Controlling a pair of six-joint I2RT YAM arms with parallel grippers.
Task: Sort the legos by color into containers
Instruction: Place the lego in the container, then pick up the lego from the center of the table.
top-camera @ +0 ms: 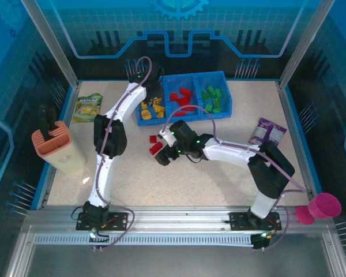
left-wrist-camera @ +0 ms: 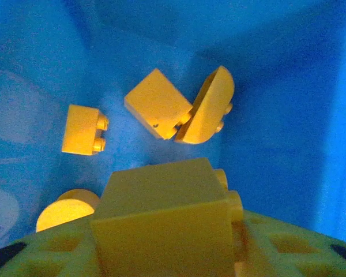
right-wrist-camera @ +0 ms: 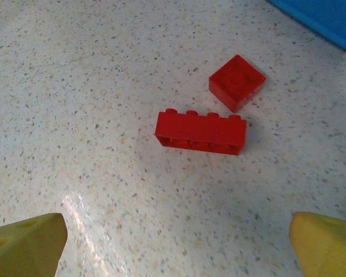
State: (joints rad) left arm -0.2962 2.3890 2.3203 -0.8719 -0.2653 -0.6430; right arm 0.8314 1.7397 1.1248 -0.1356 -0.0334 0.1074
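The blue tray (top-camera: 179, 120) stands at the back of the table, holding yellow legos (top-camera: 151, 109) on the left, red ones (top-camera: 181, 99) in the middle and green ones (top-camera: 212, 98) on the right. My left gripper (top-camera: 145, 97) hangs over the yellow compartment. A yellow brick (left-wrist-camera: 161, 219) lies between its jaws, but whether it is gripped I cannot tell. Below it lie several yellow bricks (left-wrist-camera: 155, 104). My right gripper (right-wrist-camera: 176, 248) stands open above the table, close to a long red brick (right-wrist-camera: 200, 131) and a square red brick (right-wrist-camera: 236, 82).
A green snack packet (top-camera: 87, 108) lies at the back left and a purple one (top-camera: 267, 131) at the right. A salmon ribbed holder (top-camera: 55, 147) stands at the left edge. A pink cup (top-camera: 323, 206) sits off the front right corner.
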